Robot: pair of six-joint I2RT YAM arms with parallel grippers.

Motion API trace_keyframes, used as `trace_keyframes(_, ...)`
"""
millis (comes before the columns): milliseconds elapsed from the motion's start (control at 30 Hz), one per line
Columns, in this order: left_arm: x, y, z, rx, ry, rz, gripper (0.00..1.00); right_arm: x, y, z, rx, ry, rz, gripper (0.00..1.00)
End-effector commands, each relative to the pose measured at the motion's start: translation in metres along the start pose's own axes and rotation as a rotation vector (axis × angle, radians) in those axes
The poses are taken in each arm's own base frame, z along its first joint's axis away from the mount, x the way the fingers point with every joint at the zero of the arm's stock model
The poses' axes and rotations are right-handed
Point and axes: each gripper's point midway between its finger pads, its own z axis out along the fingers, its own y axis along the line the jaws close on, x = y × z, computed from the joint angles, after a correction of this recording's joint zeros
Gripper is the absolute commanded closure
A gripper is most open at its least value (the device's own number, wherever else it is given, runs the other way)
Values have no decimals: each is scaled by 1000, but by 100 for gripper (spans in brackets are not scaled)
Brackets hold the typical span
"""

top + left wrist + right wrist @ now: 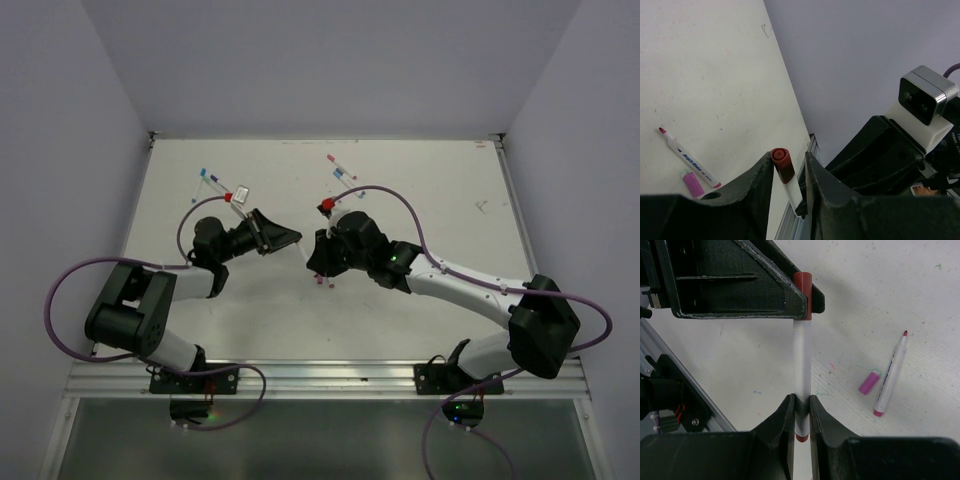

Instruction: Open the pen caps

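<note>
A white pen (801,360) hangs in the air between my two grippers. My right gripper (801,399) is shut on the barrel near its tail end. The dark red pen cap (781,165) sits on the other end, between the fingers of my left gripper (788,157). The cap rests against one finger, and a narrow gap shows between it and the other finger. In the top view the left gripper (292,240) and right gripper (318,262) meet tip to tip over the middle of the table. The same cap (803,292) shows at the top of the right wrist view.
A loose pink cap (868,382) and an uncapped pink-tipped pen (890,375) lie on the table beside the right gripper. More pens lie at the back left (210,180) and back middle (342,170). The table's metal front rail (320,378) runs by the arm bases.
</note>
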Motion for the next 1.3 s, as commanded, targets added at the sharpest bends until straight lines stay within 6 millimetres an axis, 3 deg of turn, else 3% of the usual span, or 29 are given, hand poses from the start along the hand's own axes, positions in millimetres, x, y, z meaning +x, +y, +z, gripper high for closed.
trace_keyframes(0, -9, -21, 6, 72, -4, 56, 68, -26, 15, -2, -34, -77, -17, 100)
trace_keyframes(67, -10, -21, 6, 72, -9, 57, 73, -26, 17, -2, -40, -76, -21, 100)
trace_keyframes(200, -9, -21, 7, 71, -7, 56, 100, -25, 17, -2, -45, -73, -29, 100)
trace_keyframes(267, -9, -21, 6, 72, -7, 53, 100, -25, 15, 0, -39, -72, -38, 100)
trace_keyframes(300, -8, -22, 5, 75, -9, 54, 100, -25, 15, 1, -36, -71, -42, 86)
trace_keyframes(400, -7, -24, 3, 77, -14, 57, 100, -30, 17, 6, -33, -69, -52, 67)
trace_keyframes(567, -5, -28, 0, 82, -16, 57, 100, -30, 17, 20, -27, -51, -54, 59)
trace_keyframes(600, -5, -30, 0, 85, -19, 61, 100, -30, 17, 22, -32, -47, -52, 63)
trace_keyframes(667, -6, -30, 0, 83, -22, 60, 100, -30, 18, 25, -34, -44, -42, 92)
trace_keyframes(700, -6, -31, -1, 78, -25, 56, 100, -26, 16, 28, -20, -37, -38, 100)
trace_keyframes(767, -14, -31, 1, 59, -58, 54, 100, -17, 12, 32, 14, -13, -44, 100)
trace_keyframes(800, -13, -18, 2, -3, -51, 20, 100, -12, 3, 32, 74, -3, -50, 100)
trace_keyframes(900, -32, 0, 3, -151, -131, -9, 100, 4, 0, 35, 166, 15, -108, 100)
trace_keyframes(933, -44, 6, 2, -205, -197, -9, 100, 5, -10, 35, 239, -2, -141, 100)
trace_keyframes(1000, -64, 2, 1, -249, -264, 41, 100, 14, -9, 33, 330, 0, -213, 100)
trace_keyframes(1033, -68, 19, -3, -350, -291, 16, 100, 18, -20, 33, 412, 15, -248, 100)
trace_keyframes(1167, -89, 20, -7, -422, -365, 37, 100, 29, -24, 34, 491, 26, -273, 100)
trace_keyframes(1267, -93, 17, -11, -422, -402, 24, 100, 33, -24, 34, 510, 26, -272, 100)
